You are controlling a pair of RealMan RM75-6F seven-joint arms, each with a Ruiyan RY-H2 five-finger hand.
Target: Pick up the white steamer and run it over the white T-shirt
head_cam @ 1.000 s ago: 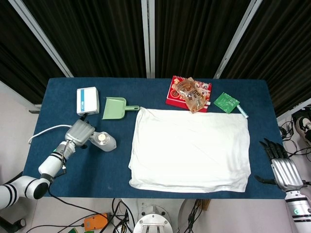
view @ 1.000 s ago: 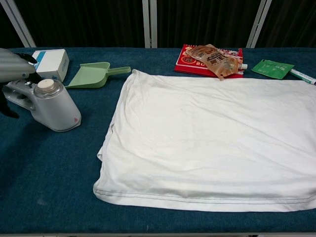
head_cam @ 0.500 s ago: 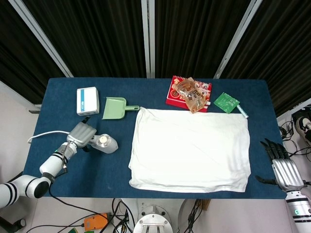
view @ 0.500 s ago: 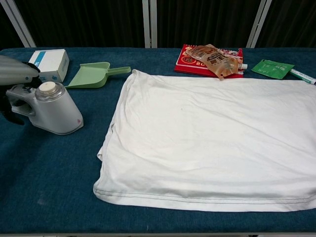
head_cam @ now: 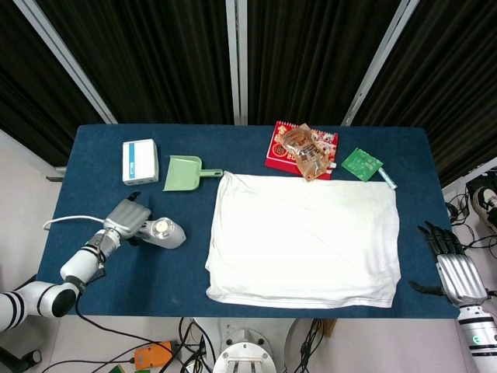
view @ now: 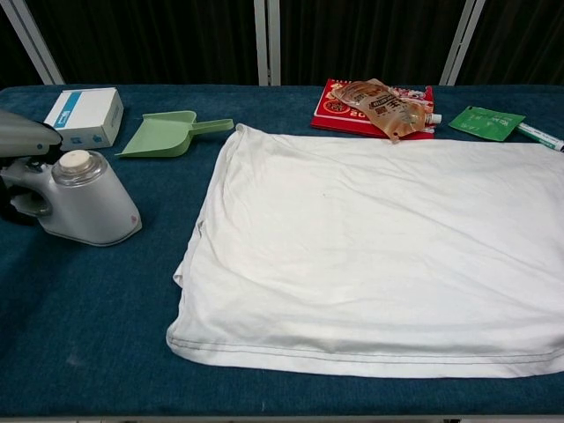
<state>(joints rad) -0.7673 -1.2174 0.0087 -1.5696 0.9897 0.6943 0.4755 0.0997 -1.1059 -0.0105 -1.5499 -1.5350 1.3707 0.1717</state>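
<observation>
One blue worktop (head_cam: 404, 148) carries everything in view, and it is backed by dark curtains with pale metal posts. Most of its right half is covered by the white T-shirt (head_cam: 307, 241), which lies flat and slightly wrinkled, its near hem close to the front edge. Behind the shirt, at the far edge, sits a red packet (head_cam: 279, 148) with a brown pouch (head_cam: 304, 151) lying across it, and a green sachet (head_cam: 362, 164) is just to the right, with a small tube beside it. A green dustpan (head_cam: 184, 173) rests off the shirt's far left corner, its handle pointing toward the shirt, and a white and blue box (head_cam: 140, 162) stands left of the dustpan.

The white steamer (head_cam: 165, 231) stands on the worktop well left of the shirt, nearer the front than the dustpan, its round cap facing up. The left robot hand (head_cam: 126, 218) is against the steamer's handle on its left side; the chest view shows the hand over the handle at the frame's edge, and its fingers are closed on the handle, holding it. The right robot hand (head_cam: 452, 268) hangs off the worktop's right front corner, fingers extended and apart, holding nothing.
</observation>
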